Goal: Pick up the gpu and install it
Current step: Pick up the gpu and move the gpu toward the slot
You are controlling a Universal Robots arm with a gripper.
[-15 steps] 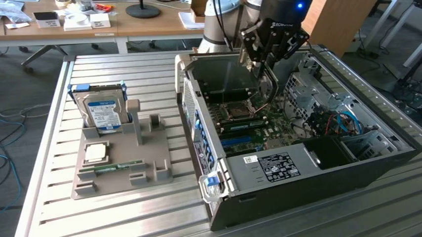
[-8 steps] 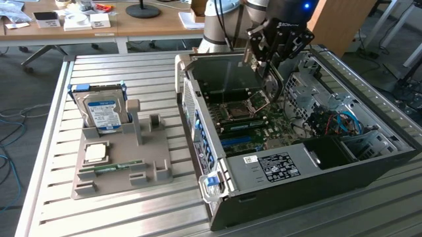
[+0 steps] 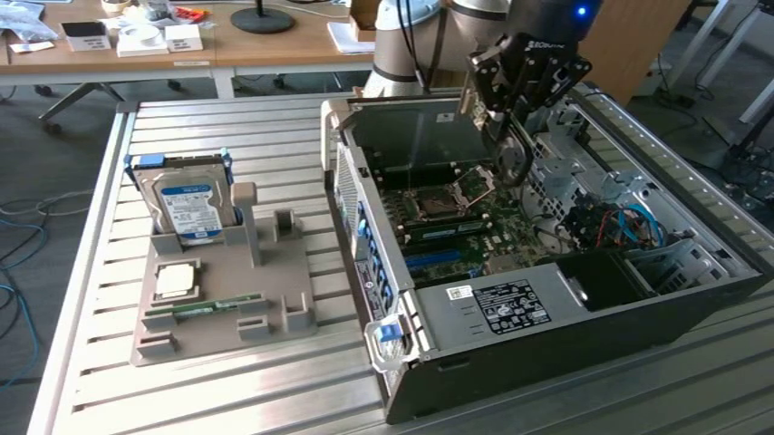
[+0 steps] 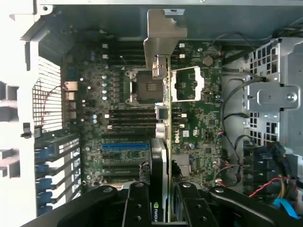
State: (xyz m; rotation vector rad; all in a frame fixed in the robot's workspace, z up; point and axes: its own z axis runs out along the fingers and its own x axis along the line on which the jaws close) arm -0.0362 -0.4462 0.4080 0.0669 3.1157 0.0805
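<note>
I am pinching the gpu (image 4: pixel 164 142) between my gripper (image 4: pixel 163 208) fingers (image 4: pixel 137 203). It is a thin dark card seen edge-on, with a pale metal bracket (image 4: pixel 163 38) at its far end and a green logo near my grip. In the exterior view, my arm is reaching down from above with the gripper (image 3: pixel 514 113) pointing into the open computer case (image 3: pixel 677 299). The card is hanging on edge over the motherboard (image 3: pixel 484 227), not yet seated, its edge crossing beside the processor socket (image 4: pixel 144 87).

The case is lying on its side on the slatted metal table (image 3: pixel 242 390), showing the board, a labelled power supply (image 3: pixel 508 308) and coloured cables (image 3: pixel 629 227). On the exterior view's left, a grey holder (image 3: pixel 285 272) is carrying an upright hard drive (image 3: pixel 191 204), a flat processor chip (image 3: pixel 178 281) and a green memory stick (image 3: pixel 212 308).
</note>
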